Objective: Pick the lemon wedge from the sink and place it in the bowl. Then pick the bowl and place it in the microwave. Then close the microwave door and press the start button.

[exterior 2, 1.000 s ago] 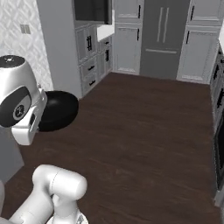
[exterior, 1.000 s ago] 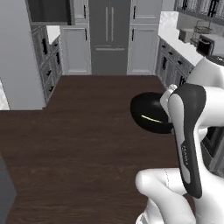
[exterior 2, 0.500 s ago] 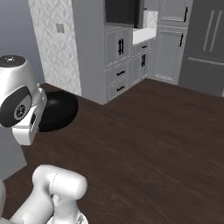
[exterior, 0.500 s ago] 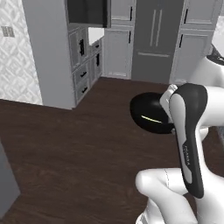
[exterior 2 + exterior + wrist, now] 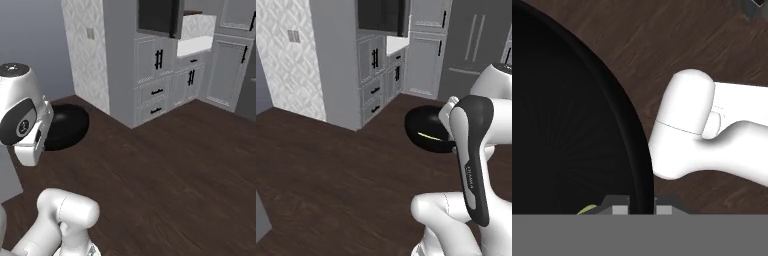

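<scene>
Dark wood floor (image 5: pixel 331 175) spreads under me, with tall grey cabinets (image 5: pixel 351 60) at the far left and a pale patterned wall (image 5: pixel 85 50) beside them; high in those cabinets sits a dark recessed opening (image 5: pixel 381 17), though I cannot tell what appliance it is.

The bowl (image 5: pixel 428 130), glossy black and round, hangs above the floor in front of my forearm in the left base view, held level. From the right base view it shows as a dark disc (image 5: pixel 65 125) just behind my wrist, on the left.

My gripper (image 5: pixel 642 207) is closed down on the bowl's rim (image 5: pixel 639 150): in the hand view one fingertip (image 5: pixel 619 209) sits inside the bowl and the other outside, the thin black rim pinched between them.

The lemon wedge (image 5: pixel 429 137) lies inside the bowl, a thin pale yellow-green sliver in the left base view. The hand view catches just its pale edge (image 5: pixel 588 210) at the bottom, near my inner fingertip. In the right base view the bowl's wall hides its inside.
</scene>
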